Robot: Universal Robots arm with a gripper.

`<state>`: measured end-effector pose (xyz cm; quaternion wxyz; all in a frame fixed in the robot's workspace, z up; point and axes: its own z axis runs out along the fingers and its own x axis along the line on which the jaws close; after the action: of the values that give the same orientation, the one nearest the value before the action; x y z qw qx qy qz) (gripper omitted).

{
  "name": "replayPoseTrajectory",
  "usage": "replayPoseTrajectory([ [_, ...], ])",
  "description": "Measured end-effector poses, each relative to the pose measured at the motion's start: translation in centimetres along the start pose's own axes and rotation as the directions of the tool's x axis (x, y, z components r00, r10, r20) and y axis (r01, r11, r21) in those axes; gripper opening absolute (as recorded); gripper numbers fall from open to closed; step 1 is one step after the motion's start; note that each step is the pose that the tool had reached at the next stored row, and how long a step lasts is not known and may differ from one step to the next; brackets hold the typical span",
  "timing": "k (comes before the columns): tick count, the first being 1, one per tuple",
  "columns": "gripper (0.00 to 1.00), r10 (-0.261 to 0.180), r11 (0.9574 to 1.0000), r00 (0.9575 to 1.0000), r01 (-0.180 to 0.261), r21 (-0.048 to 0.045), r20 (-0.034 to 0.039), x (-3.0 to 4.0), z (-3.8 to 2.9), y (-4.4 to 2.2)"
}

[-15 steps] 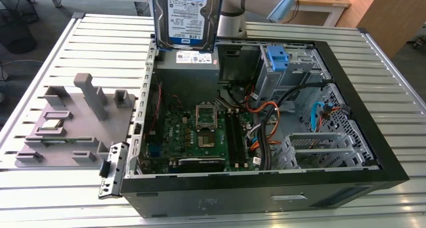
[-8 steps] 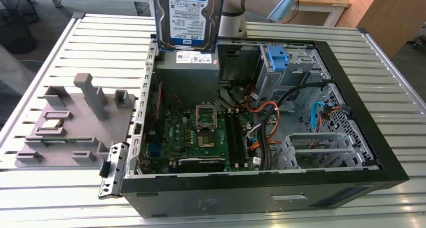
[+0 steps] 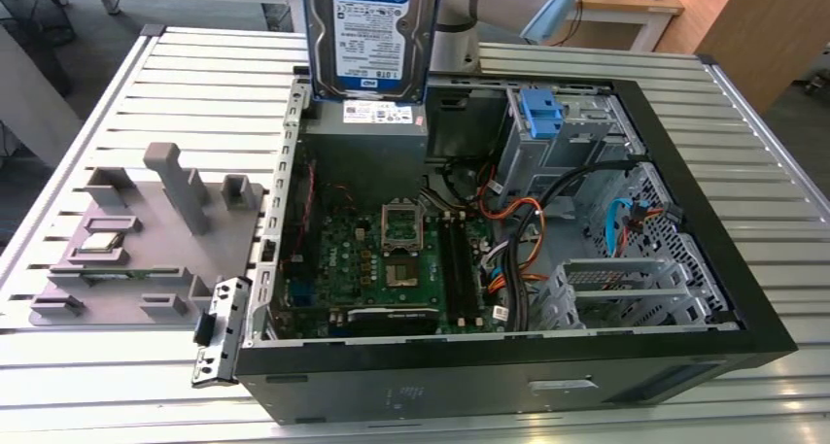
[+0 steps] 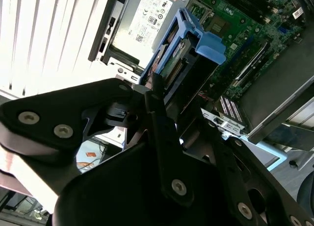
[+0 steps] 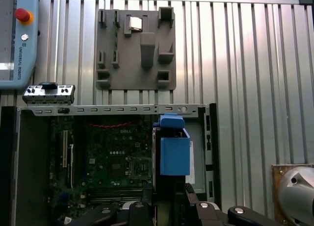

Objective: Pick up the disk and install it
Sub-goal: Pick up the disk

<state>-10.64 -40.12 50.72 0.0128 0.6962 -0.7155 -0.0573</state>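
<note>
Gripper (image 5: 168,192) clamps the disk (image 3: 376,36) high above the case (image 3: 454,393). I worry it could slip and hit the green board (image 3: 389,259) inside the case.

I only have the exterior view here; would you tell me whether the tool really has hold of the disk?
Observer: Yes. In both wrist views the tool is clamped across the disk.
Operator: Thank you. What is at the end away from the tool?
Observer: The second wrist view shows the blue carrier ending there in a blue tab.
Operator: Is there anything on the table outside my frame?
Observer: In the first wrist view, a control pendant with a red button sits off to one side of the grey fixture.
</note>
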Motion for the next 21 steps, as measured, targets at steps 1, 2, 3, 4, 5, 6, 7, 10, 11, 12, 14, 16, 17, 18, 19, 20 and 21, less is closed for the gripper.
replayPoseTrajectory([
  [1,0.35,0.0,1.0,1.0,0.0,0.0001,-0.0005,0.01,0.0,0.0],
  [2,0.35,0.0,1.0,1.0,0.0,0.0001,-0.0009,0.02,-0.01,0.0],
  [3,0.35,0.0,1.0,1.0,0.0,0.0003,-0.0009,0.04,-0.01,0.01],
  [4,0.35,0.0,1.0,1.0,0.0,0.0004,-0.001,0.07,0.0,0.0],
  [5,0.35,0.0,1.0,1.0,0.0,0.0005,-0.0011,0.1,0.0,0.0],
  [6,0.35,0.0,1.0,1.0,0.0,0.0004,-0.0015,0.13,-0.01,0.0],
  [7,0.35,0.0,1.0,1.0,0.0,0.0005,-0.0018,0.18,-0.01,0.0],
  [10,0.35,0.0,1.0,1.0,0.0,0.0006,-0.0025,0.34,-0.01,-0.01],
  [11,0.35,0.0,1.0,1.0,0.0,0.0006,-0.0027,0.4,-0.02,-0.01],
  [12,0.35,0.0,1.0,1.0,0.0,0.0006,-0.0029,0.48,-0.02,-0.01],
  [14,0.35,0.0,1.0,1.0,0.0,0.0006,-0.0032,0.64,-0.03,-0.02],
  [16,0.35,0.0,1.0,1.0,0.0,0.0007,-0.0033,0.81,-0.03,-0.02],
  [17,0.35,0.0,1.0,1.0,0.0,0.0006,-0.0034,0.89,-0.03,-0.02],
  [18,0.35,0.0,1.0,1.0,0.0,0.0006,-0.0034,0.98,-0.03,-0.03],
  [19,0.35,0.0,1.0,1.0,0.0,0.0007,-0.0036,1.06,-0.04,-0.03],
  [20,0.35,0.0,1.0,1.0,0.0,0.0007,-0.0037,1.12,-0.04,-0.03],
  [21,0.35,0.0,1.0,1.0,0.0,0.0007,-0.0039,1.18,-0.04,-0.05],
])
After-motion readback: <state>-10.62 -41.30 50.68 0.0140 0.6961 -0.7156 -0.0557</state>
